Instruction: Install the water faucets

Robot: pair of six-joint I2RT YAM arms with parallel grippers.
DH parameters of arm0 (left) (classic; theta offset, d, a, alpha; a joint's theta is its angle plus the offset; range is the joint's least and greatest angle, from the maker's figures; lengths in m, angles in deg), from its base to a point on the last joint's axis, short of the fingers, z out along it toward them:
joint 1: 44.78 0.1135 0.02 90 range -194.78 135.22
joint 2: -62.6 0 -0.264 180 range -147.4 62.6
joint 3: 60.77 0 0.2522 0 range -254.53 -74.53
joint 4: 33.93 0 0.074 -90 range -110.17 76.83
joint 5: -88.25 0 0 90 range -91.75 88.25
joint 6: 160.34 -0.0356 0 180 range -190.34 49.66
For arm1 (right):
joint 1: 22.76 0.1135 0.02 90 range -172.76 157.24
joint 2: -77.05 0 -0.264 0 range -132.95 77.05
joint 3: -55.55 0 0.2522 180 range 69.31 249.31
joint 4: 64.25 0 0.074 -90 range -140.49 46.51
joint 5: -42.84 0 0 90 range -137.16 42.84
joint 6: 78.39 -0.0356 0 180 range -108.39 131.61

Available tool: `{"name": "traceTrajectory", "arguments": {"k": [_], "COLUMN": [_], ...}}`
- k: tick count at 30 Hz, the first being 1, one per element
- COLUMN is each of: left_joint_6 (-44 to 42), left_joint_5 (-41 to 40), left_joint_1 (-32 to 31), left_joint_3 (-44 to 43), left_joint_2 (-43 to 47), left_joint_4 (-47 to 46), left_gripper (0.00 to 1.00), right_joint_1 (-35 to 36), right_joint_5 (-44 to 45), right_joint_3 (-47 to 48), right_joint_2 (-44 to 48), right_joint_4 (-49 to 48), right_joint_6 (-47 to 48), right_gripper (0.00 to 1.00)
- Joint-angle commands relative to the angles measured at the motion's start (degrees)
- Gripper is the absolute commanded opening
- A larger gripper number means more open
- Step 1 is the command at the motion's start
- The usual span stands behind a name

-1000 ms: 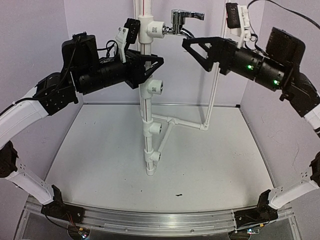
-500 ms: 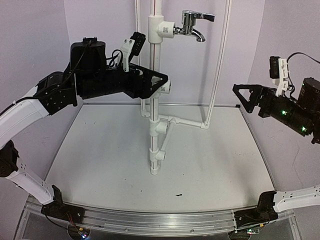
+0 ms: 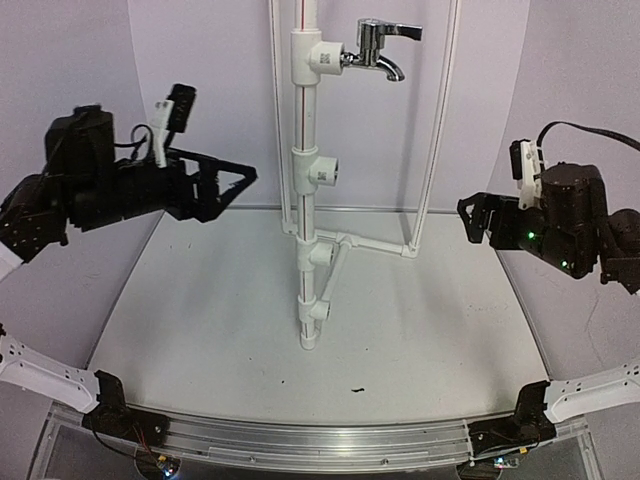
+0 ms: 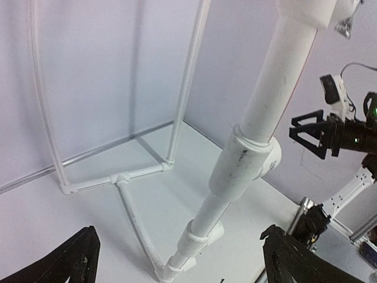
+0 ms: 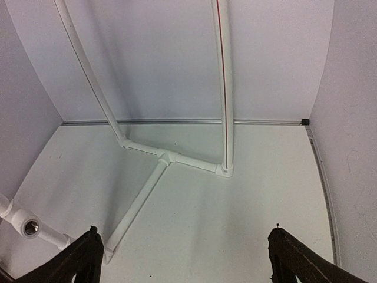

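Viewing from above, we see the faucet [image 3: 378,48] seated in the top tee [image 3: 312,56] of the pipe [image 3: 306,115]; left gripper [image 3: 236,185] and right gripper [image 3: 468,218] hang clear, jaws spread, empty.

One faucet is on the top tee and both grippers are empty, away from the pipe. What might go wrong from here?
1. The faucet hangs off the top tee with nothing holding it. How deep its thread sits cannot be seen, so it might sag or drop.
2. The tall pipe stand rests on a thin base frame. A bump from the left gripper or right gripper on approach might sway it.
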Motion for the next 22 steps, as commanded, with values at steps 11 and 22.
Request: {"name": "traceTrajectory", "arguments": {"k": [11,22], "left_joint_6": [5.6,3.9], "left_joint_5": [-8.0,-7.4], "left_joint_1": [24.6,38.7], "left_joint_3": [4.7,13.1], "left_joint_2": [1.7,7.8], "left_joint_4": [1.5,-3.7], "left_gripper": [1.00,1.00], "right_joint_1": [0.0,0.0], "right_joint_5": [15.5,17.8], "right_joint_3": [3.7,2.3], "right_joint_2": [-6.8,-2.4], "right_joint_4": [7.9,10.7], "right_joint_6": [-4.5,-7.4], "right_gripper": [0.98,0.98]}}
